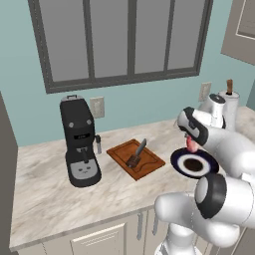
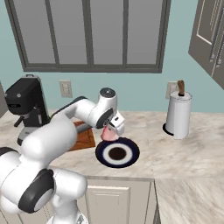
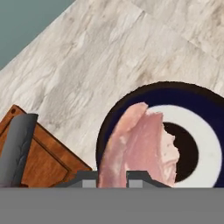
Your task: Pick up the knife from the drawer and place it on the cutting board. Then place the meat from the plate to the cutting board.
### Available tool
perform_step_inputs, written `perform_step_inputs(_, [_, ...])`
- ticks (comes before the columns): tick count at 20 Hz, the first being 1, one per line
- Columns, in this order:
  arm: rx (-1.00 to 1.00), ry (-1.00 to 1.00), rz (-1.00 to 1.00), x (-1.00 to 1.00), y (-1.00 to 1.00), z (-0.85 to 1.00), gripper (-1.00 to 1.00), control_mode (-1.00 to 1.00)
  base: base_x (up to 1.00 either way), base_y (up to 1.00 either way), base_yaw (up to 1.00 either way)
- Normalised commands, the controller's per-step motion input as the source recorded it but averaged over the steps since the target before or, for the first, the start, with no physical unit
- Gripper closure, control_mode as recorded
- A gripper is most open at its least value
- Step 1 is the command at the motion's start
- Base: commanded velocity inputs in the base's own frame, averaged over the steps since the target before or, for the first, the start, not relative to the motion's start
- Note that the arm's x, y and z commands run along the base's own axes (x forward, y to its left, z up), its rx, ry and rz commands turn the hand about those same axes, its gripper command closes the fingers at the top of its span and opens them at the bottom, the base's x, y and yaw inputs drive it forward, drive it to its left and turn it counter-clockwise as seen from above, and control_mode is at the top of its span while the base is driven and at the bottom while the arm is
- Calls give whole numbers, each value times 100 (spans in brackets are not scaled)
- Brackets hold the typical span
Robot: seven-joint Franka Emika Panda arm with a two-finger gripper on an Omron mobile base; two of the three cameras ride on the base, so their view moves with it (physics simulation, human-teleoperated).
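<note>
Two dark fingertips of the end effector (image 3: 112,177) are clamped on the pinkish-red slab of raw meat (image 3: 142,146), which hangs just above the round dark-blue plate with a white ring (image 3: 205,144). Beside the plate on the pale marble surface (image 1: 45,184) lies the rectangular reddish-brown wooden cutting board (image 1: 119,152), and the small cleaver-like knife with a silver-grey blade (image 1: 138,152) rests on it. A black coffee machine (image 1: 78,139) stands left of the board.
</note>
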Motion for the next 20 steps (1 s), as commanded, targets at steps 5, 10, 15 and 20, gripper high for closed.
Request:
perform_step_inputs(5, [0,3,6,3,49,1,100,-100,0,0,0])
perform_step_inputs(10, [0,7,8,6,58,0,100,-100,0,0,0])
perform_step_inputs(15, [0,8,8,10,56,0,100,-100,0,0,0])
perform_step_inputs(20, [0,7,8,16,55,-8,100,-100,0,0,0])
